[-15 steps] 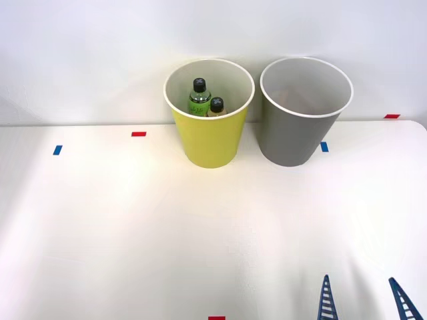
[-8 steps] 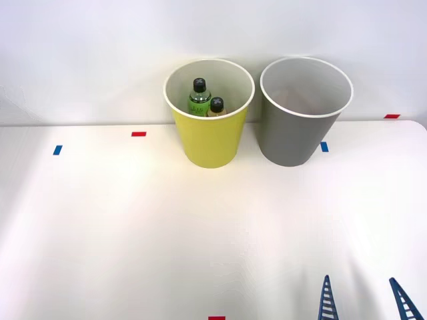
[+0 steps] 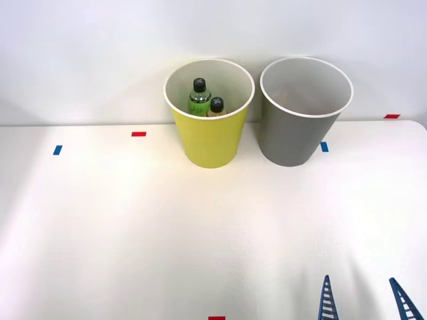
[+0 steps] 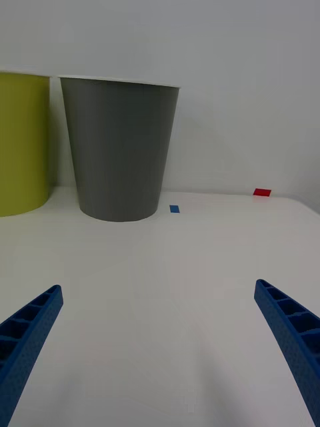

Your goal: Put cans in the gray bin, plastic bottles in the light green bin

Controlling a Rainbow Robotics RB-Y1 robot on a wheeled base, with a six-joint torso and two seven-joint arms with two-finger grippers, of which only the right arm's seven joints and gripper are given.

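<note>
So from what we can see, the sorting looks pretty much wrapped up on the bottle side. Using the light green bin (image 3: 209, 137) as our anchor: both plastic bottles sit upright inside it, the green bottle (image 3: 199, 100) toward the back and the amber bottle (image 3: 217, 108) just beside it, nearer the front wall, close enough that we can't tell if they touch. Black caps up on both, which makes sense if they were lowered in by the neck rather than tossed.

The gray bin (image 3: 293, 137) stands just beside the green one, on the robot's right, with a narrow gap between them. We can't really make out what's inside it; the pale interior hides whatever is down there, so no call on cans from us.

The right gripper (image 3: 364, 301) sits well apart from the green bin, low at the near edge of the white table (image 3: 133, 227), fingers (image 4: 27, 333) spread wide and holding nothing. Our guess is it's parked, since nothing lies loose on the table for it to grab.

Labels: the green bottle has a pale label, but the print is too small to read. No brand we can name. The only other marks are little red and blue tape tabs (image 3: 139, 134) on the table around the bins, probably position markers.
</note>
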